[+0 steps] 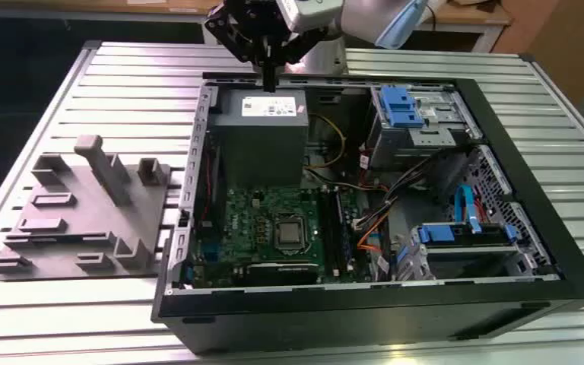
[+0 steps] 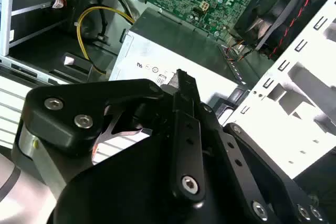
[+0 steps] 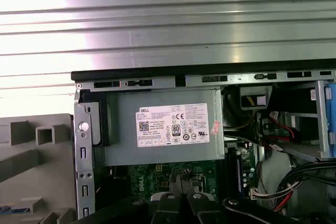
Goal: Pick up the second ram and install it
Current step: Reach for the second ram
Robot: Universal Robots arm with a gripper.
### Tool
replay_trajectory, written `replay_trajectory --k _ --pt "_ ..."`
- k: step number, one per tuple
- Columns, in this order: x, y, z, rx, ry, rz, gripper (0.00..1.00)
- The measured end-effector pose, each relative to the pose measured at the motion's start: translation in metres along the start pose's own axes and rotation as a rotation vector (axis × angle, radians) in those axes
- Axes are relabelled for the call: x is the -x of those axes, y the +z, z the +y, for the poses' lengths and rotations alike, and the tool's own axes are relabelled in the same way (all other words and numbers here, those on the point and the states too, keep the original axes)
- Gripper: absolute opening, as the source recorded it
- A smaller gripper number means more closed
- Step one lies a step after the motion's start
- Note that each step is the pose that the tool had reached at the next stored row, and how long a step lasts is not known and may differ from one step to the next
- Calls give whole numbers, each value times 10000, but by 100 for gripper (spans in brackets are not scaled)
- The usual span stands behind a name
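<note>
My gripper (image 1: 270,85) hangs over the far end of the open computer case (image 1: 373,308), just above the grey power supply (image 1: 259,133). Its fingers are shut, with nothing seen between them; in the second wrist view they (image 2: 182,80) (image 3: 181,188) point at the power supply (image 3: 163,129) near its white label. The green motherboard (image 1: 261,220) lies beyond it, with long black memory slots (image 1: 341,228) along its side toward the exterior view's right. The second ram is hidden; I cannot make it out in the slots or on the fixture.
A grey moulded fixture (image 1: 79,220) with ridges and an upright post stands on the slatted metal table (image 1: 119,84) at the exterior view's left of the case. Drive cages with blue latches (image 1: 406,106) and loose cables (image 1: 373,220) crowd the case's other side.
</note>
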State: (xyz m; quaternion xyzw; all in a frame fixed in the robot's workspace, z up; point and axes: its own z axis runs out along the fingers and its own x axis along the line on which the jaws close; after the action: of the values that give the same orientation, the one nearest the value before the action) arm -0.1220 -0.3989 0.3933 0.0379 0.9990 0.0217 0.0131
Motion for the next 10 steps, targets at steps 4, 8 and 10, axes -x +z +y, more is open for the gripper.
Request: replay_trajectory --k 4,8,10 --pt "0 0 0 0 0 0 10" --pt "-1 0 0 0 0 0 10" --pt "-9 -1 -1 -1 1 0 10"
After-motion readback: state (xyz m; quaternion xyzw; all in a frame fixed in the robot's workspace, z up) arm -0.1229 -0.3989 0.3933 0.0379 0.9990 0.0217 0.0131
